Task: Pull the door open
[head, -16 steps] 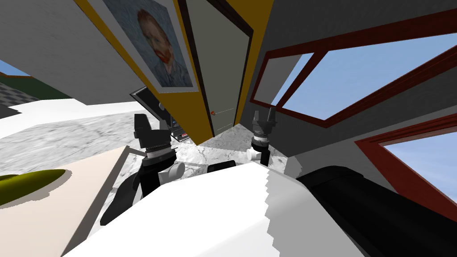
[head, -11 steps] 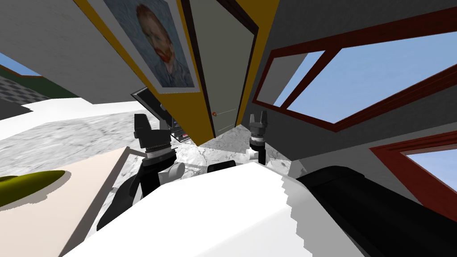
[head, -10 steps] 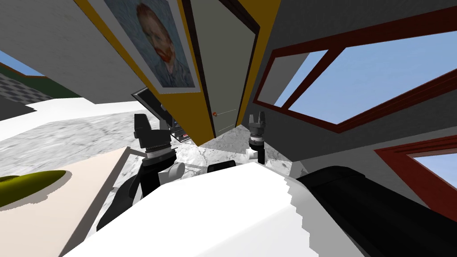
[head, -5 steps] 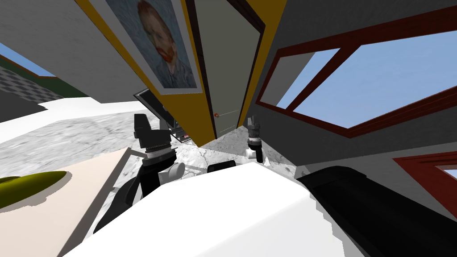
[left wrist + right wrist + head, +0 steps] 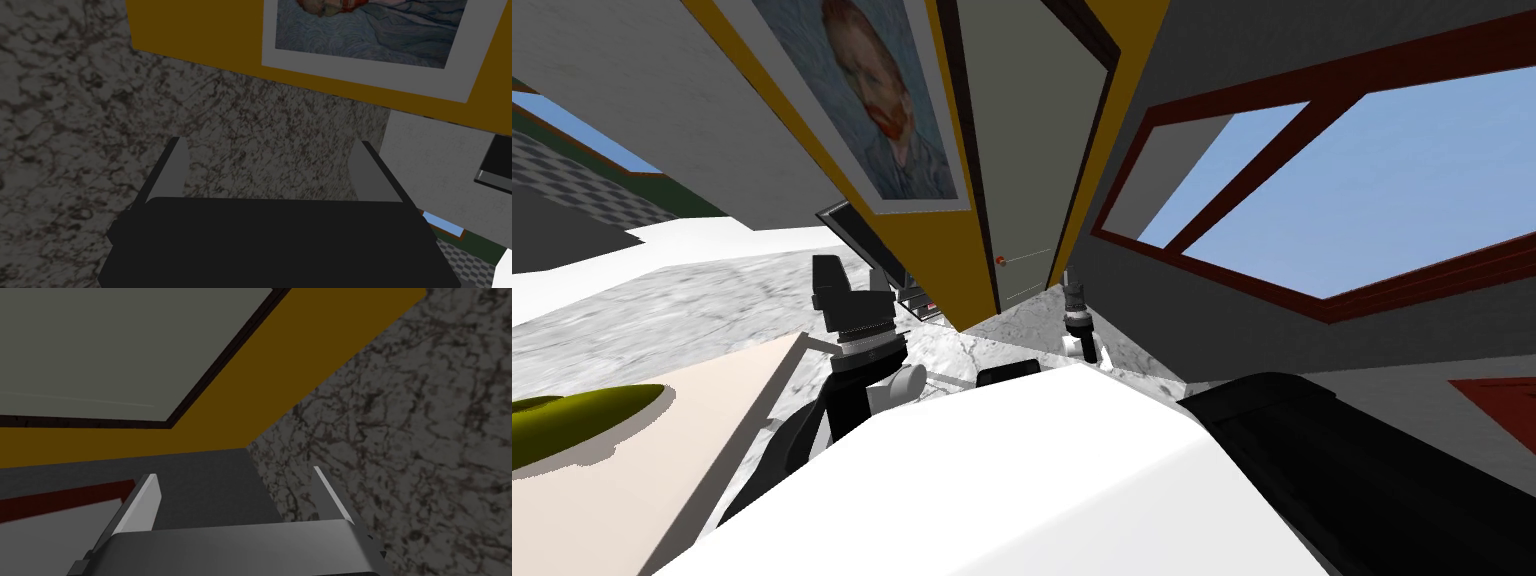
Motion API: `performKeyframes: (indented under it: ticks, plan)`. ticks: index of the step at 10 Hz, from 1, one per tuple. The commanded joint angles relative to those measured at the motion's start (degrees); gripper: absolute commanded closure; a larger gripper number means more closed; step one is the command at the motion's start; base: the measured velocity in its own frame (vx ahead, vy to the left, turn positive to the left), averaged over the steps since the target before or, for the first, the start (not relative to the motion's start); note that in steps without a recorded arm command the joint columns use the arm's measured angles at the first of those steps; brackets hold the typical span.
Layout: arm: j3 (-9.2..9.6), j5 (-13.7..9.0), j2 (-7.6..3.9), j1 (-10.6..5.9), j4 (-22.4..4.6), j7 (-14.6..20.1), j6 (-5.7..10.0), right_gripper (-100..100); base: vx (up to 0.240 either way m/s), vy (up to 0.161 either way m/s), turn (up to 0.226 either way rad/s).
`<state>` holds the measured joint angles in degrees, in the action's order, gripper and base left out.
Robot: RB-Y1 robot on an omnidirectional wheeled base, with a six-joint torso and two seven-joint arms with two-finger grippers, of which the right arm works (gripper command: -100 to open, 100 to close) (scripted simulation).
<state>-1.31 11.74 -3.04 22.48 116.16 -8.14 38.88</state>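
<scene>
1. Door (image 5: 1022,150), a flat grey-green panel, lies within a dark brown frame (image 5: 964,150) set in an ochre-yellow wall (image 5: 940,250). It stands ahead of us, just right of the middle of the head view.
2. We see a small round red-orange knob (image 5: 1000,260) low on the door, close to the frame's left side.
3. Our right gripper (image 5: 1074,292) is raised near the door's right edge, beside the frame. It is near the knob but apart from it, and it touches nothing.
4. Its light grey fingers (image 5: 149,500) stand wide apart with nothing between them, pointing toward the corner where the ochre-yellow wall meets a grey side wall (image 5: 200,488) and the marbled grey floor (image 5: 410,438).
5. Our left gripper (image 5: 844,288) hangs off to the left, well apart from the door, below a large portrait painting (image 5: 882,100) of a red-bearded man in a pale border.
6. The left fingers (image 5: 172,172) are likewise spread wide and hold nothing, with marbled floor beyond them.
7. On our right, a red-brown framed window (image 5: 1312,190) shows blue sky.
</scene>
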Motion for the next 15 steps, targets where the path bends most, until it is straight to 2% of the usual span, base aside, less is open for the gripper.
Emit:
performKeyframes:
  ticks: [1, 11, 12, 15]
  plan:
    - [-0.44, 1.05, -0.25, -0.57, -2.63, -2.39, 0.58, -100, 0.113, 0.011, 0.059]
    - [-3.21, 7.89, -1.21, -4.05, -18.44, -16.72, 3.39, -100, 0.098, 0.010, 0.059]
    - [-3.21, 7.89, -1.21, -4.05, -18.56, -16.72, 3.39, -100, 0.074, -0.004, 0.021]
    - [-4.06, 10.01, -1.21, -5.13, -23.14, -21.17, 4.27, -100, 0.083, 0.003, 0.057]
